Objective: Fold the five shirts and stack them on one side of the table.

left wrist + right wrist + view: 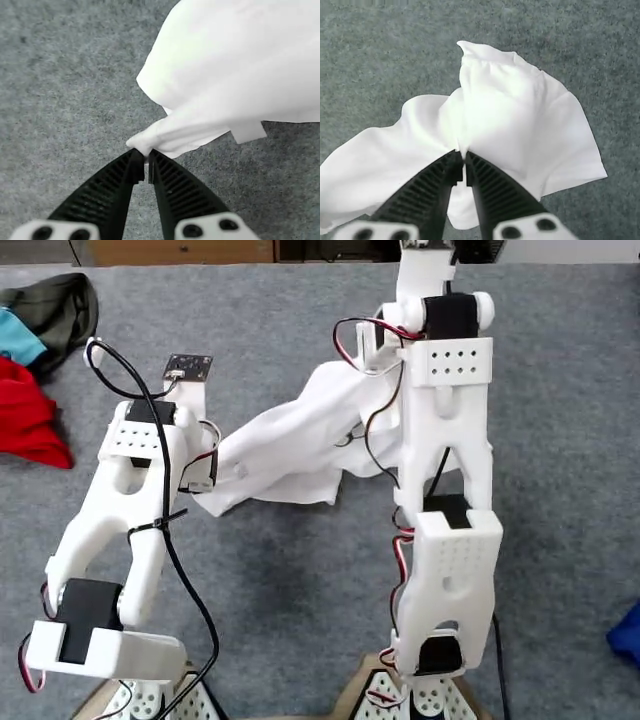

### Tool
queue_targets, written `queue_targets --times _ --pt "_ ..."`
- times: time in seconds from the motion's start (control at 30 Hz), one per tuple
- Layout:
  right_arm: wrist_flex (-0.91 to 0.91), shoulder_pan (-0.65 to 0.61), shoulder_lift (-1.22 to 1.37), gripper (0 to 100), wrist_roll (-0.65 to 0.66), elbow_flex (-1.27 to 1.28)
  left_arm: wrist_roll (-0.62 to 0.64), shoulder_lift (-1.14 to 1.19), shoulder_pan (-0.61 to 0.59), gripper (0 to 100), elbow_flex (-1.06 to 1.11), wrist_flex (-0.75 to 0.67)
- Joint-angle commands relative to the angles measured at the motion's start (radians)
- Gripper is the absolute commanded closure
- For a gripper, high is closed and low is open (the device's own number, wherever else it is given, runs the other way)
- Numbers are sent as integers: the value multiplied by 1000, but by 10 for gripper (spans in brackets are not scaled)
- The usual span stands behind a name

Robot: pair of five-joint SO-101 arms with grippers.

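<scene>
High view: the white shirt (290, 455) sits at frame centre, stretched between both arms over the tabletop (300, 580). Left fingers (117, 180) clench a bunched corner; right fingers (492, 187) pinch a fold. Judged step: spreading. Next move calls for laying it flat.

Light in the high view is soft and even: the grey table cover (280, 580) is lit alike from edge to edge, and the white shirt (290, 450) throws only a thin, faint shadow along its near hem, its folds shaded pale grey. In the left wrist view the white shirt (240, 75) glares, its upper part washed almost blank, with a narrow dark shadow under its edge. In the right wrist view the white shirt (520, 125) is brightest at its middle, just beyond the right gripper (464, 162), greying toward its edges. The left gripper (146, 162) is dark, with dull highlights along the ribs of its black fingers (115, 185).
</scene>
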Motion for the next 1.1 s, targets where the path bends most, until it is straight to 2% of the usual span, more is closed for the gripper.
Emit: queue_targets --times 0.0,0.33,0.57,0.73,0.93,1.07 --pt "11 -2 -99 991 -5 54 48 -51 -14 981 -18 8" --pt "12 -2 -133 991 28 119 63 -51 -48 981 -215 146" --pt "11 -4 -242 992 20 87 60 -51 -109 981 -270 158" --pt "11 -1 -390 992 -87 36 66 -53 -129 981 -353 161" --pt "9 18 -575 992 -97 -16 68 -53 -87 981 -606 281" --pt "6 42 -673 991 -91 -70 107 -53 -78 981 -873 430"
